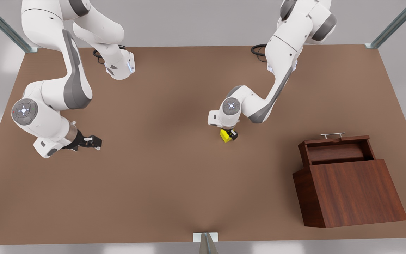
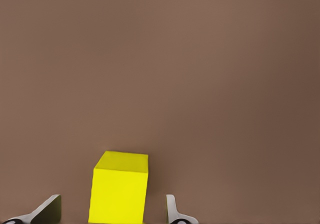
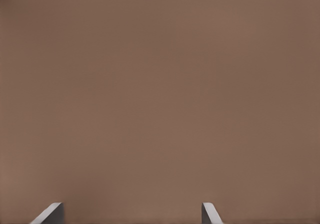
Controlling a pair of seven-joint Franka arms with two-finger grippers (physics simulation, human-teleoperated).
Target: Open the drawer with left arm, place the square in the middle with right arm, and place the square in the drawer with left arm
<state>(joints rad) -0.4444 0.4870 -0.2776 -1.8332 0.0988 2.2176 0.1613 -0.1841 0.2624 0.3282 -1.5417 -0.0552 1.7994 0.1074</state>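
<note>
The square [image 1: 225, 136] [image 2: 120, 189], a small yellow cube, rests on the brown table near its middle. My left gripper [image 1: 232, 134] [image 2: 112, 204], on the arm at the front view's right, is down over it. It is open, one finger on each side of the cube with a small gap. The drawer [image 1: 337, 152] stands pulled out of the dark wooden cabinet [image 1: 351, 192], its silver handle [image 1: 332, 134] toward the back; its tray holds nothing. My right gripper [image 1: 95, 141] [image 3: 130, 211] waits open above bare table at the front view's left.
The cabinet sits at the front view's right, close to the table's front edge. Metal frame posts [image 1: 205, 243] stand at the table's corners and at the middle of its front edge. Black cables [image 1: 258, 50] lie by the arm bases at the back.
</note>
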